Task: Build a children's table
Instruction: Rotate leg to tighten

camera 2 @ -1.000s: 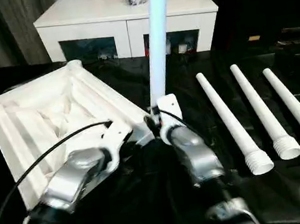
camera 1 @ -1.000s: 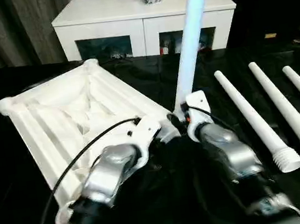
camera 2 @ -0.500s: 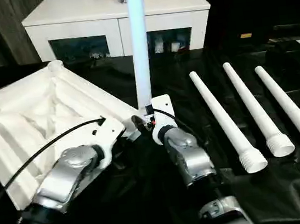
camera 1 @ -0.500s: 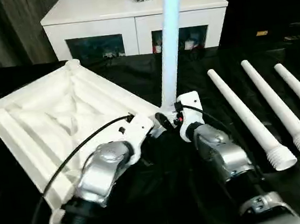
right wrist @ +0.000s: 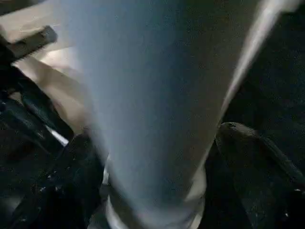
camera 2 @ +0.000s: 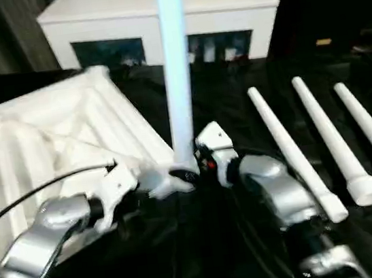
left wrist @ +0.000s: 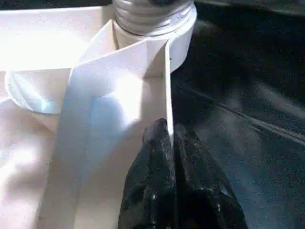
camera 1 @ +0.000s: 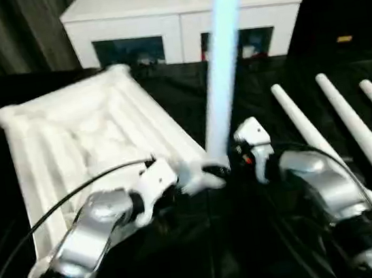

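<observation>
Nearest the camera, the left gripper [left wrist: 169,143] was pinched shut on a thin rib of the white table top [camera 1: 84,145], at the corner socket [left wrist: 178,36] closest to the robot. The right gripper [right wrist: 157,191] stood with its fingers [right wrist: 252,157] spread on either side of the upright leg [camera 1: 222,72] seated in that socket, not clamping it. Three more legs [camera 2: 290,149] lay side by side on the black work table [camera 1: 248,89], to the right. Beyond stood a white cabinet [camera 1: 176,10].
</observation>
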Controlling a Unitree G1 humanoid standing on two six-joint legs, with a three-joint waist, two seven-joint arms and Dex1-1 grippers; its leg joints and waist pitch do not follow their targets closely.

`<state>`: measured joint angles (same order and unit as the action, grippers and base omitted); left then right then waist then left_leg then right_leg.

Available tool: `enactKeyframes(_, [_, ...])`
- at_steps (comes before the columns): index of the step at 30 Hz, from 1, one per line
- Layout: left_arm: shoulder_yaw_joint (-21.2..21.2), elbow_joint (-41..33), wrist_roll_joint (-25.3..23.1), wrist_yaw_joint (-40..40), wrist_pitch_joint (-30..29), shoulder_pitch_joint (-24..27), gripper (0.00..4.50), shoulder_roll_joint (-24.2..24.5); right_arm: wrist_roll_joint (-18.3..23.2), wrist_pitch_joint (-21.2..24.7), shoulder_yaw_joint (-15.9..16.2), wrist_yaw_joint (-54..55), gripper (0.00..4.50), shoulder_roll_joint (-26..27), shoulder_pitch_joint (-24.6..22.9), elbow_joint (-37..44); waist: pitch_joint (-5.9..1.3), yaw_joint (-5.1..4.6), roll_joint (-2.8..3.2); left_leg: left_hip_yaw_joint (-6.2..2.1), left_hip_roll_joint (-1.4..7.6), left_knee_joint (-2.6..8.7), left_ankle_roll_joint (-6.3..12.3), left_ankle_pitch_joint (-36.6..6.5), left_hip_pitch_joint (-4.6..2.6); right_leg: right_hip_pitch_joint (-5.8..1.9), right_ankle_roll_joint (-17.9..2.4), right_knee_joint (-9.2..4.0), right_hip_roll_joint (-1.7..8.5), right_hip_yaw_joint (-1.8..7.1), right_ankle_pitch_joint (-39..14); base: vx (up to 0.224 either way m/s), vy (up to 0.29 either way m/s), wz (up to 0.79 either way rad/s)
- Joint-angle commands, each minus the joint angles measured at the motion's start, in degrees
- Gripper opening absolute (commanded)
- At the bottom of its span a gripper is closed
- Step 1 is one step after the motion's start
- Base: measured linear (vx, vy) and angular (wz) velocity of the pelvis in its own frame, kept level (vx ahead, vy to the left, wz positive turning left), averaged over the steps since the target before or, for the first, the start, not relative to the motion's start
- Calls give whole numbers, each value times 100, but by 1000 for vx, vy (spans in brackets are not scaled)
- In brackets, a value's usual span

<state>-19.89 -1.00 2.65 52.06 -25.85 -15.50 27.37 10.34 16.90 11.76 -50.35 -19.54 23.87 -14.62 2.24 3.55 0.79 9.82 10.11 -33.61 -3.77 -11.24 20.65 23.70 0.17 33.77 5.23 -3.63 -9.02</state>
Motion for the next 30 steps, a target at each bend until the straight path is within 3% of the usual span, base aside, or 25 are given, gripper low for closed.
enactKeyframes(1, [-120,-210,202,239,105,54,0,10,78,43,72,-255,381,-97,-70,171,-280,5,-13,-35,273,435,258,-1537,-56,-270,-1340,-354,254,246,-1458,0,0,0])
enactKeyframes(4, [-64,-266,260,335,100,118,0,114,106,24,201,-609,381,-276,-136,269,-271,6,-25,-50,264,446,143,-1700,-45,-270,-1195,-370,262,253,-1774,0,0,0])
enactKeyframes(9, [23,-238,262,431,142,135,0,228,71,-7,366,-993,381,-533,-218,380,-280,1,-45,-61,254,439,172,-1619,-15,-280,-1102,-376,268,254,-1856,0,0,0])
enactKeyframes(17, [52,-233,282,470,159,134,0,288,12,-47,337,-1010,381,-602,-222,264,-303,4,-39,-51,251,412,258,-1323,-5,-295,-1288,-326,256,246,-1393,0,0,0])
enactKeyframes(27, [43,-213,316,469,153,137,0,296,-27,-11,399,-940,283,-517,-250,184,-298,0,-47,-56,252,417,224,-1382,-4,-294,-1228,-334,255,245,-1544,0,0,0])
enactKeyframes(30, [41,-207,317,458,136,143,0,293,-54,9,416,-869,274,-478,-274,161,-301,0,-47,-54,250,412,233,-1362,-4,-297,-1245,-332,259,246,-1507,0,0,0])
